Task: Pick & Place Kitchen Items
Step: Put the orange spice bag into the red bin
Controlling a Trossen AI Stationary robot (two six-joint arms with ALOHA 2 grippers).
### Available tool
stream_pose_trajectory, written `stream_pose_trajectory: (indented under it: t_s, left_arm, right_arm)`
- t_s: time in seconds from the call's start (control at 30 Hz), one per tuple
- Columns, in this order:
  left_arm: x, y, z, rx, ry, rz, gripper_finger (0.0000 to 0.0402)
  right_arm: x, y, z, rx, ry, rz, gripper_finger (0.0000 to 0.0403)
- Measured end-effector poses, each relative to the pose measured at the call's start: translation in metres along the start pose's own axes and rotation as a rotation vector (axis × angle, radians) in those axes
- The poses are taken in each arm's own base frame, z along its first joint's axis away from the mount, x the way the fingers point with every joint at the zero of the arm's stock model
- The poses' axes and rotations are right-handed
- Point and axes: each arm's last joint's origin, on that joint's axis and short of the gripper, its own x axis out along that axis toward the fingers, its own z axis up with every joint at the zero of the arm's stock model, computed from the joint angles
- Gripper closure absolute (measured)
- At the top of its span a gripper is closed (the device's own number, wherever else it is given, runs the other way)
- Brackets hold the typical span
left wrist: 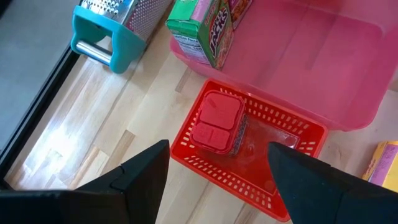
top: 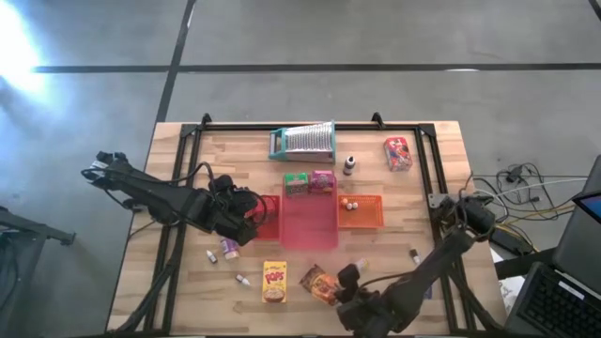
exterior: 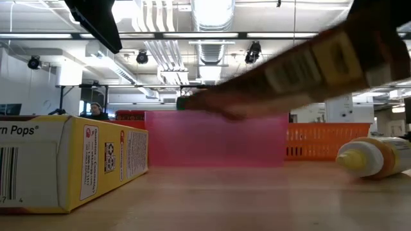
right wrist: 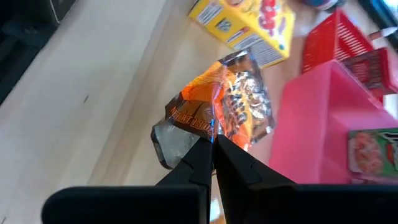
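Floor: grey concrete, crossed by dark seams, bright glare at far left. Table: pale wooden planks, black frame rails along far edge and sides. Ceiling: white ducts, pipes, long strip lights, black spotlights. Cables and a laptop lie right of the table.

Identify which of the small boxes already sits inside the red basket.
The red box, lying in the red basket below the open left gripper. The green box and yellow box sit outside it.

Bare table lies left of the yellow box, scattered tiny bottles aside.
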Motion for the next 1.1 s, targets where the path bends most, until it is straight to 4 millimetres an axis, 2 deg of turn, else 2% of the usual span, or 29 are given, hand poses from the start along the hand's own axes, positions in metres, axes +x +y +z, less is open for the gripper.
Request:
stream_pose_trajectory:
  t_s: [0.3,0.5,0.83,1.1]
  left_arm:
    - [0.000,0.000,0.000,-0.001,0.000,0.000,0.0125]
    - [0.000,-0.004,0.005,-0.060,-0.041,-0.039,0.0125]
    - [-0.001,-0.011,0.015,-0.178,-0.132,-0.103,0.0125]
    - [0.000,-0.014,0.019,-0.227,-0.164,-0.112,0.0125]
  right_arm:
    - [-0.039,-0.016,0.000,0.049,-0.048,-0.056,0.0394]
    - [-0.059,-0.017,-0.003,-0.005,-0.090,-0.138,0.0395]
    - [-0.076,-0.012,-0.007,-0.242,-0.146,-0.374,0.0395]
    - [-0.086,-0.014,-0.007,-0.565,-0.103,-0.733,0.0394]
